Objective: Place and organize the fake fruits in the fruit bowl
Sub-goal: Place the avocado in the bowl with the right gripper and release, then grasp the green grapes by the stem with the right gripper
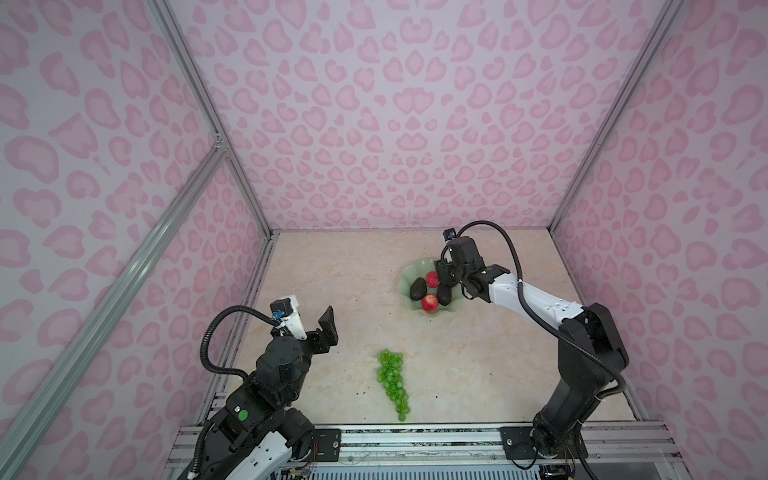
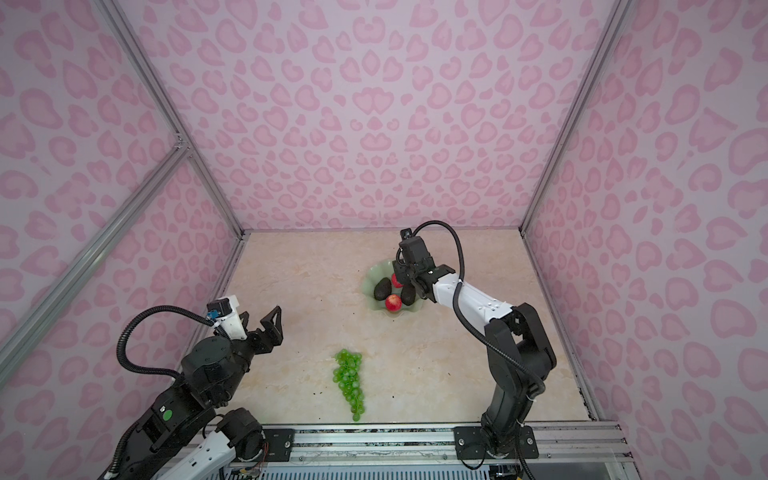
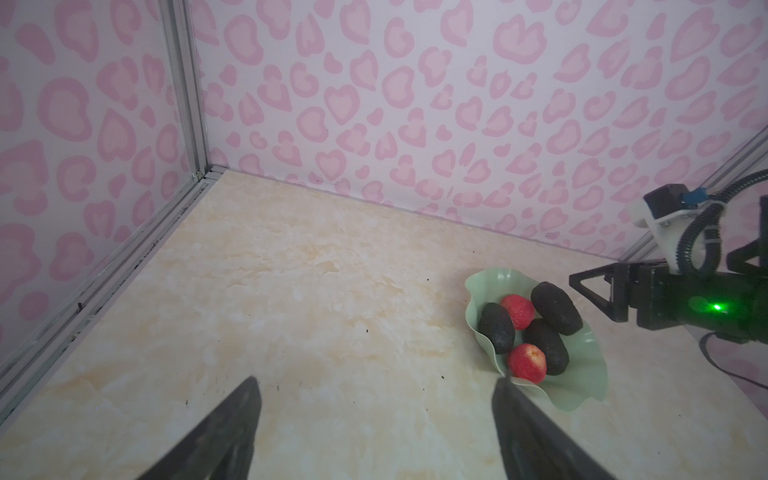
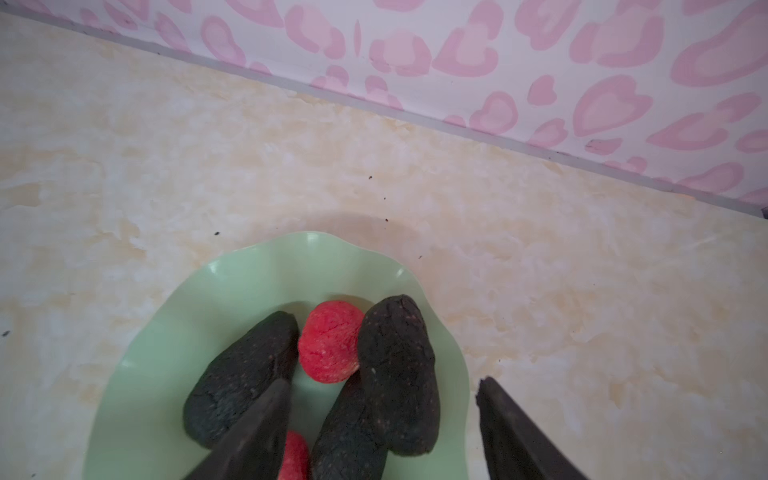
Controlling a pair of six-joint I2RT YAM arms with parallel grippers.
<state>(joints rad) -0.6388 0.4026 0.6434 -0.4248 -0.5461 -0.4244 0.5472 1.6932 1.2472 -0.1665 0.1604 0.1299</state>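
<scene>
The pale green fruit bowl [image 1: 408, 271] [image 2: 372, 272] [image 3: 582, 386] [image 4: 249, 266] stands near the back middle of the table. In it lie three dark avocados [image 3: 496, 326] [image 3: 557, 307] [image 3: 546, 345] and two red apples [image 3: 517, 311] [image 3: 527, 362]. My right gripper [image 1: 445, 276] [image 2: 405, 277] [image 4: 382, 380] hovers over the bowl, open; an avocado [image 4: 399, 365] lies below its fingers, with nothing between them. The green grapes [image 1: 392, 380] [image 2: 349, 380] lie on the table near the front. My left gripper [image 1: 309, 320] [image 2: 261, 316] [image 3: 374, 382] is raised at the left, open and empty.
Pink patterned walls with metal frame posts close in the marble-look table [image 1: 353, 291] on three sides. A metal rail [image 1: 415, 436] carrying both arm bases runs along the front edge. The right arm [image 1: 536, 299] stretches from the front right toward the bowl.
</scene>
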